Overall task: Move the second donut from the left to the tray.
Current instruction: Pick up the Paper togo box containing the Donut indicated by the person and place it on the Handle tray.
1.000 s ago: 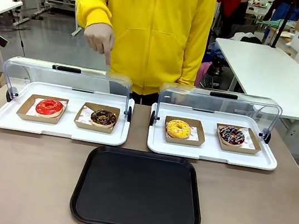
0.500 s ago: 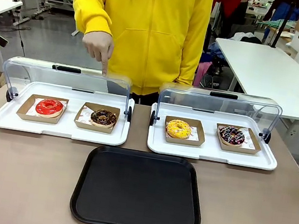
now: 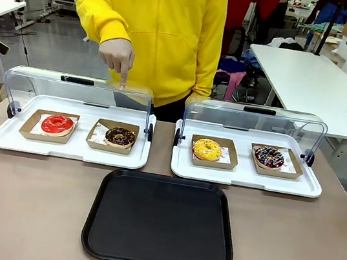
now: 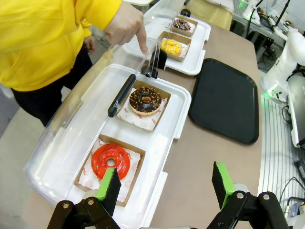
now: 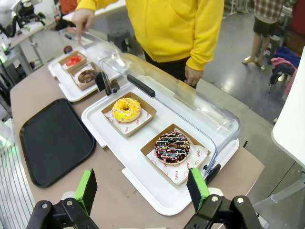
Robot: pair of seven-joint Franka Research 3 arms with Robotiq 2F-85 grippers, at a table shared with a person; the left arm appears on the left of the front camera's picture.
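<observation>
Dark glossy crumb-topped donut [image 3: 120, 136] in square brown card holder [image 3: 96, 142] on left white tray [image 3: 66, 150], right of red donut [image 3: 57, 124]. Matte black tray [image 3: 159, 223] near-centre, rounded corners. Both left gripper [image 4: 167, 185] & right gripper [image 5: 143, 187] spread wide, holding nothing. Person's hand [image 3: 117, 55] points down, poss. touching clear lid [image 3: 78, 91].

A big white table [image 3: 311, 82] stands at the back on the right. The floor [image 3: 55, 47] behind is plain grey.
</observation>
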